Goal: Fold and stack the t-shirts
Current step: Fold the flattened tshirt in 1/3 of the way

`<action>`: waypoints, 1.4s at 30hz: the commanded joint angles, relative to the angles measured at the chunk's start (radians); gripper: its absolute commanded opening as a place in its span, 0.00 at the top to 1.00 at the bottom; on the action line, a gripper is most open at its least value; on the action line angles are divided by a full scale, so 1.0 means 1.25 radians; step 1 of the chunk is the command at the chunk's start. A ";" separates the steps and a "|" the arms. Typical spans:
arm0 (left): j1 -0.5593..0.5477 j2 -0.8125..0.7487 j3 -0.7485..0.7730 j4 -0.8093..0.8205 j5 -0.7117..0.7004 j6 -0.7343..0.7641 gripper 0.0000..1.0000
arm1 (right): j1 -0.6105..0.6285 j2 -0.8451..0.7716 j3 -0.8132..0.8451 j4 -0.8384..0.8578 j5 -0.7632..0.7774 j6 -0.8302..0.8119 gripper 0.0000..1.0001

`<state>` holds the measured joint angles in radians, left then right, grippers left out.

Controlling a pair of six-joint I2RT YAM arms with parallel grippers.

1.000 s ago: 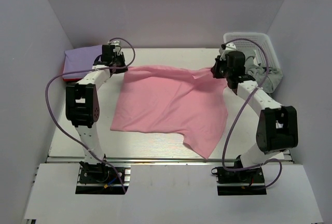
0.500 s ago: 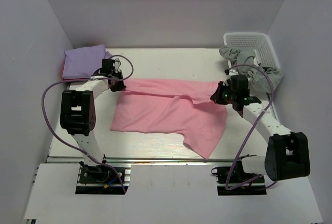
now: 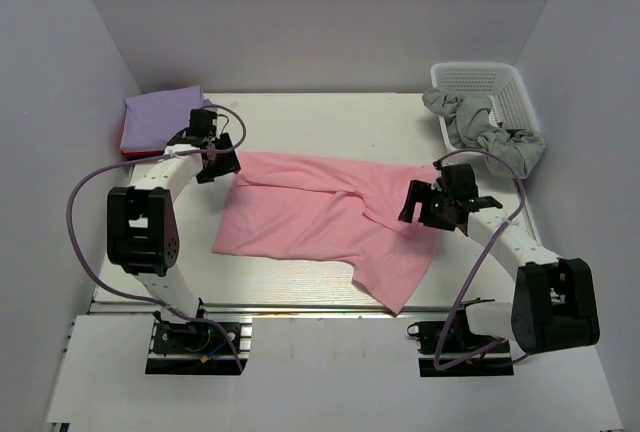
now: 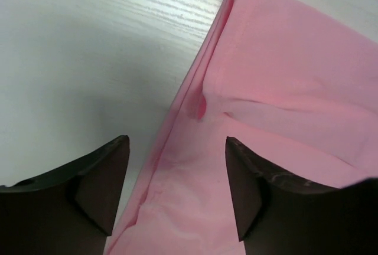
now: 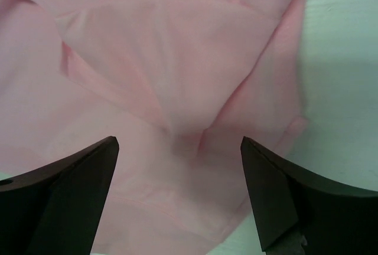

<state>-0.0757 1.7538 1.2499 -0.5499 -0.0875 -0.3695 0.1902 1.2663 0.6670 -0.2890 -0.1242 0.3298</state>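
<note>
A white wood-grain surface [image 3: 330, 117], boxed by plain pale walls [image 3: 330, 22], carries a light pink t-shirt [image 3: 320, 217] lying rumpled at centre, its far edge doubled over. The left claw [image 4: 177, 154] at the shirt's 10 o'clock corner and the right claw [image 5: 180, 149] at its 3 o'clock edge both gape open. A folded lavender t-shirt [image 3: 155, 112] lies at 10 o'clock.

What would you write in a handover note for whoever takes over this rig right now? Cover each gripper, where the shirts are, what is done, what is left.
Left gripper: open, empty, over the pink t-shirt's left edge.
Right gripper: open, empty, over its right side.
Done: lavender t-shirt folded on the red t-shirt, far-left corner.
Left: pink lies mid-table, only partly folded; finish and stack it. Grey cloth hangs over the white basket.
</note>
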 commanded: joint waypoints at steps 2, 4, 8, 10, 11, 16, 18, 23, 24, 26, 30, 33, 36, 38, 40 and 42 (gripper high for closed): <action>0.003 -0.097 0.043 -0.005 -0.009 -0.014 0.18 | -0.001 -0.055 0.104 -0.060 0.146 -0.039 0.10; -0.007 -0.105 0.063 0.010 0.022 0.003 0.18 | 0.000 -0.070 0.127 -0.052 0.159 -0.044 0.10; -0.014 -0.075 0.063 0.084 0.179 0.044 0.28 | 0.000 -0.075 0.125 0.037 0.079 -0.049 0.10; -0.014 -0.028 0.063 0.099 0.248 0.044 0.31 | 0.001 -0.055 0.128 0.060 0.039 -0.052 0.10; -0.014 -0.009 0.071 0.118 0.269 0.044 0.36 | 0.000 -0.034 0.130 0.090 0.021 -0.054 0.10; -0.014 0.146 0.133 0.164 0.450 0.044 0.41 | 0.000 0.114 0.176 0.156 -0.028 -0.039 0.10; -0.014 0.182 0.149 0.141 0.450 0.044 0.43 | 0.001 0.147 0.192 0.176 -0.034 -0.027 0.10; 0.010 0.230 0.099 0.125 0.459 0.064 0.46 | -0.006 0.294 0.241 0.155 0.034 0.010 0.10; 0.020 0.230 0.084 0.100 0.412 0.064 0.46 | -0.011 0.321 0.248 0.145 0.038 0.010 0.10; 0.027 0.239 0.075 0.083 0.356 0.072 0.46 | -0.015 0.368 0.260 0.144 0.042 0.020 0.10; 0.045 0.256 0.084 0.046 0.292 0.072 0.48 | -0.034 0.466 0.328 0.122 0.053 0.023 0.10; 0.065 0.271 0.101 0.039 0.252 0.072 0.48 | -0.047 0.547 0.407 0.110 0.028 0.029 0.10; 0.081 0.279 0.120 0.043 0.259 0.065 0.48 | -0.053 0.638 0.506 0.096 0.021 0.010 0.10; 0.081 0.288 0.150 0.061 0.277 0.072 0.48 | -0.054 0.660 0.584 0.081 0.026 -0.004 0.10; 0.081 0.309 0.196 0.068 0.277 0.083 0.48 | -0.058 0.701 0.621 0.077 0.022 -0.013 0.10; 0.072 0.326 0.233 0.061 0.286 0.083 0.48 | -0.055 0.729 0.686 0.077 0.016 -0.036 0.10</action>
<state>0.0093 2.1139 1.4918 -0.4503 0.3607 -0.3077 0.1371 2.1090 1.4651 -0.1280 -0.1196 0.3344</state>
